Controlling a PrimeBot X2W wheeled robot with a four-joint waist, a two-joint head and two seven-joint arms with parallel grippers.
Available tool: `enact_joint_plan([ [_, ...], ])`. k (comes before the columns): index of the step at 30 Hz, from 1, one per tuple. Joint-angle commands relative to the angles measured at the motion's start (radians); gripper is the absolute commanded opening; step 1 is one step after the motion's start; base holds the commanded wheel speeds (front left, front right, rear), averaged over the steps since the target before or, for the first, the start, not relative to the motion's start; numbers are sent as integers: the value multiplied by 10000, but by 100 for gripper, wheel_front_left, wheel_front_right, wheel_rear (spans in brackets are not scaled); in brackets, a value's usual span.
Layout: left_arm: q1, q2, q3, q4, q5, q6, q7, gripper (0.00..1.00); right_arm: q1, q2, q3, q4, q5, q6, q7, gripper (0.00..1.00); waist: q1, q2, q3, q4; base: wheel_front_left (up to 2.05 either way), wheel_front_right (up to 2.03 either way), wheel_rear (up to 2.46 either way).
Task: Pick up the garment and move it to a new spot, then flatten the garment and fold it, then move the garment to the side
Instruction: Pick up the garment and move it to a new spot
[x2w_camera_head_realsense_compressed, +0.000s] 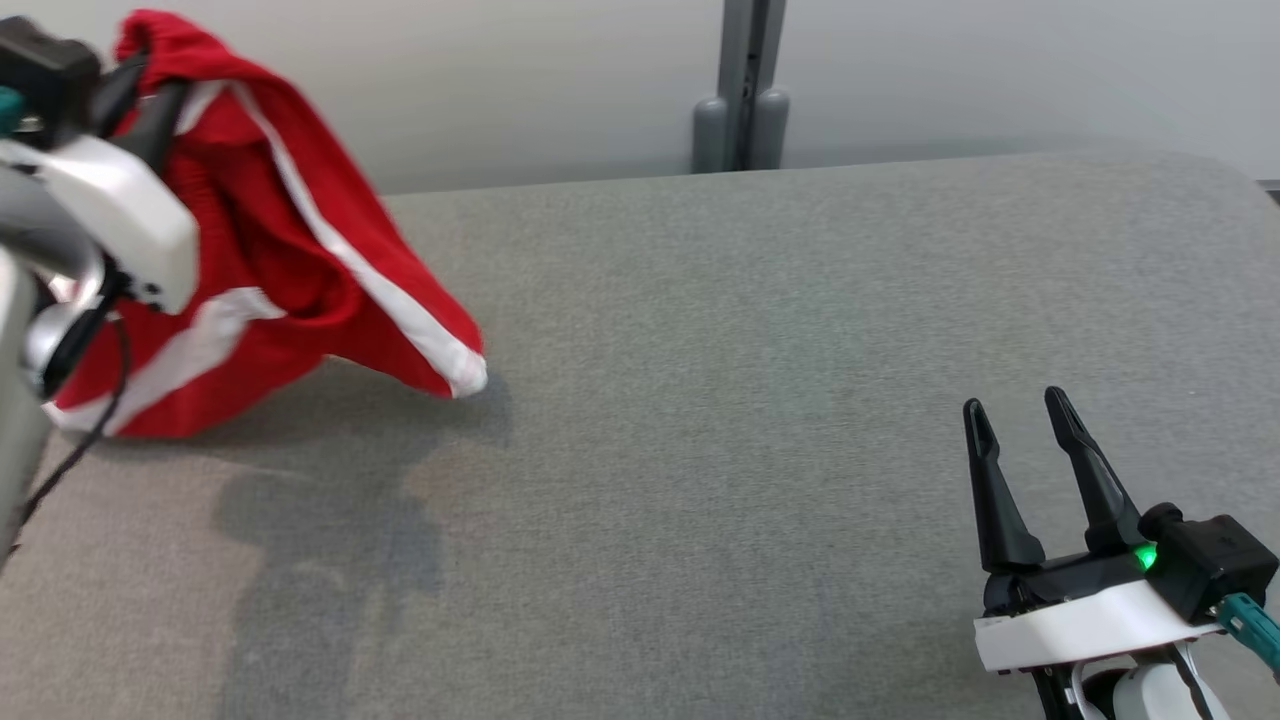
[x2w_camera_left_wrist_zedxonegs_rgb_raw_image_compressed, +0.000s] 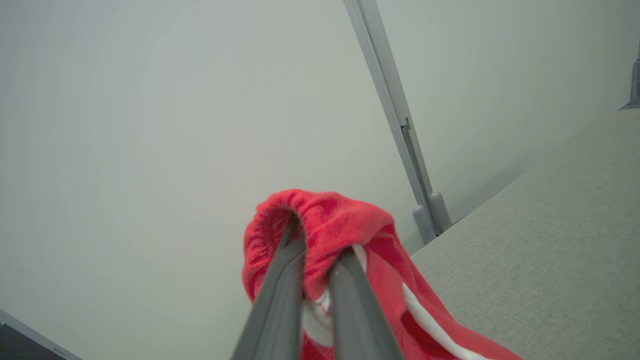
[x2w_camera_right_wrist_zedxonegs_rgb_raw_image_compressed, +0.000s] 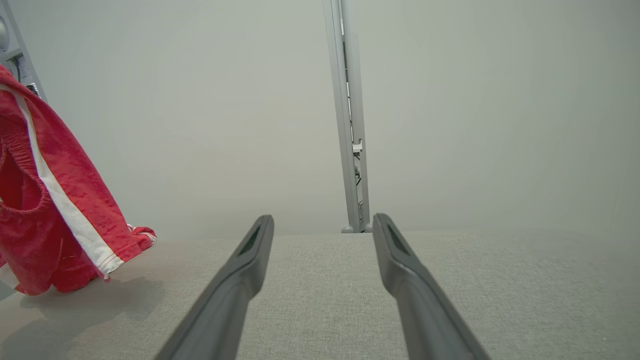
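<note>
The garment (x2w_camera_head_realsense_compressed: 290, 260) is a pair of red shorts with white side stripes, hanging at the far left over the grey table (x2w_camera_head_realsense_compressed: 760, 420). My left gripper (x2w_camera_head_realsense_compressed: 150, 85) is shut on its elastic waistband and holds it up; the lower hem hangs clear of the table. In the left wrist view the two fingers pinch the bunched red garment (x2w_camera_left_wrist_zedxonegs_rgb_raw_image_compressed: 325, 225), and the left gripper (x2w_camera_left_wrist_zedxonegs_rgb_raw_image_compressed: 315, 245) stays closed on it. My right gripper (x2w_camera_head_realsense_compressed: 1020, 415) rests open at the lower right, far from the cloth, with nothing between its fingers (x2w_camera_right_wrist_zedxonegs_rgb_raw_image_compressed: 250, 250). The right wrist view has the garment (x2w_camera_right_wrist_zedxonegs_rgb_raw_image_compressed: 55, 200) at its left edge.
A grey upright post (x2w_camera_head_realsense_compressed: 742, 85) stands against the pale wall behind the table's far edge. The grey cloth-covered table stretches wide between the shorts and my right gripper. Its rounded right corner (x2w_camera_head_realsense_compressed: 1230, 180) lies at the far right.
</note>
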Motion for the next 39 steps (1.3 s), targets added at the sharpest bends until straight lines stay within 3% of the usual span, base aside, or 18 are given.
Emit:
enact_joint_plan([
  [1, -235, -161, -186, -291, 32, -2, 59, 0, 134, -62, -57, 27, 84, 23, -57, 100, 0, 0, -243, -275, 0, 0, 0],
  [10, -988, -1299, -942, -1215, -183, 1, 195, 0, 280, -62, -182, 61, 205, 23, -57, 100, 0, 0, -540, -878, 0, 0, 0],
  [19, -825, -2769, -763, -1045, -1047, 492, 148, 0, 205, -59, -89, 43, 375, 23, -57, 100, 0, 0, -255, -1348, 0, 0, 0],
  [24, 380, -3368, -583, -12, -1926, 688, -85, 0, 96, -59, -76, 60, 435, 23, -55, 100, 0, 0, 3, -1427, 0, 0, 0],
  [31, 1987, -4004, -517, 2573, -2400, 807, -1260, 0, -131, -61, -17, 52, 391, 22, -55, 100, 0, 0, 384, -1512, 0, 0, 0],
  [39, 2268, -3917, -450, 4797, -2520, 789, -1670, 0, -203, -61, -47, 102, 258, 23, -55, 100, 0, 0, 488, -1446, 0, 0, 0],
])
